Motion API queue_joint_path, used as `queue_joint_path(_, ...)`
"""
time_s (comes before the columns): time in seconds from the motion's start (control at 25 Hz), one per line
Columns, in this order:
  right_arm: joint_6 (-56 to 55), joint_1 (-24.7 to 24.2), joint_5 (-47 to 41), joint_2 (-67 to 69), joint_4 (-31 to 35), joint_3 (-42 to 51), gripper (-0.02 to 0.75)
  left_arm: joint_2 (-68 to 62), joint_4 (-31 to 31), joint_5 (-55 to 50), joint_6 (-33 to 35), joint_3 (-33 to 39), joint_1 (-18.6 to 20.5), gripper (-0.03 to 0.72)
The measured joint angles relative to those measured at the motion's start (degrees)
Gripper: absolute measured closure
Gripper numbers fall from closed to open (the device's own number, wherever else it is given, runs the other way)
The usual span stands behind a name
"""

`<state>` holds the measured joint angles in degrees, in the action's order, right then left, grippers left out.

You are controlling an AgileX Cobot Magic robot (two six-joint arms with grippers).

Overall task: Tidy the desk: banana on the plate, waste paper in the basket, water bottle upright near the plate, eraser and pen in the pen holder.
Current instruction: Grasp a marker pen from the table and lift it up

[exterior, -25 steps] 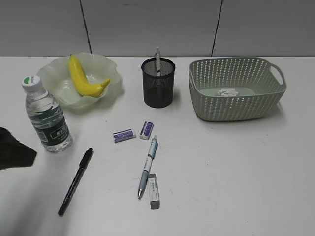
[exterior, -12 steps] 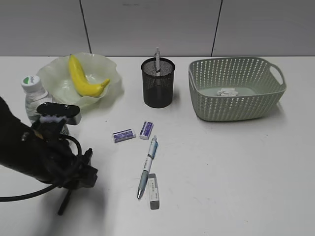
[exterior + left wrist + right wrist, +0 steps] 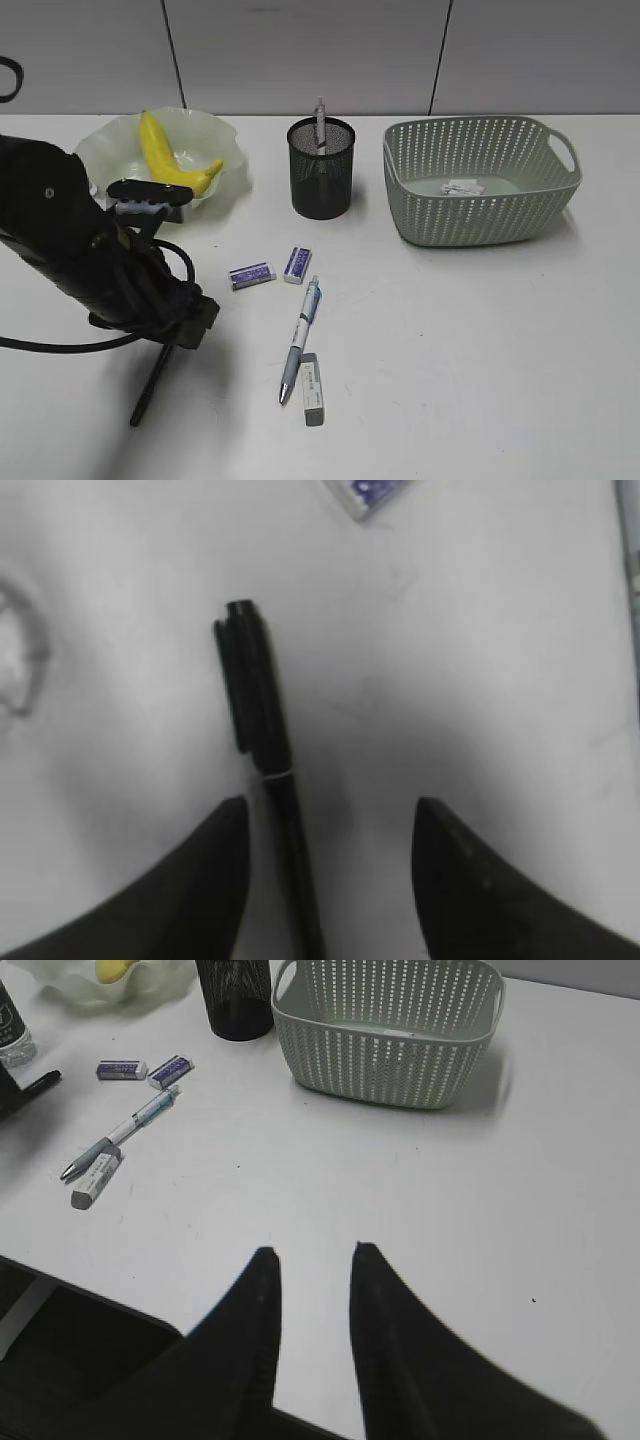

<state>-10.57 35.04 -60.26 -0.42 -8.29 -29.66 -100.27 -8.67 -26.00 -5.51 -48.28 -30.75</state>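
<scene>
Exterior view: the curved yellow banana (image 3: 172,160) is already parked on the ruffled pale green plate (image 3: 225,135), and crumpled white paper (image 3: 462,186) is seen in the perforated sage-green basket (image 3: 480,225).

Left wrist: the slim black pen (image 3: 262,750) is straddled by the left gripper (image 3: 328,815), jaws half open, nothing gripped.

Right wrist: the right gripper (image 3: 312,1260) is kept narrowly parted and empty; erasers are left.

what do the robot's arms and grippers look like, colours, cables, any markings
The left arm is bulky matte black, with black cables looping beside it and a small black box with white parts on top. Both the left gripper and the right gripper have two plain black tapered fingers; no markings are visible.
</scene>
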Motion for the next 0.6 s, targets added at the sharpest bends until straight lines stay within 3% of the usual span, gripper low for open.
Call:
queue_joint_path(0.16,0.0,0.0,0.0,0.0,0.0,0.0,0.531,0.0,8.67,-4.13,-10.02,-0.81,0.0,0.295)
queue_joint_path(0.6,0.0,0.0,0.06,0.0,0.0,0.0,0.522,-4.93,10.59,0.83,-12.15,-0.88,-1.52,0.318)
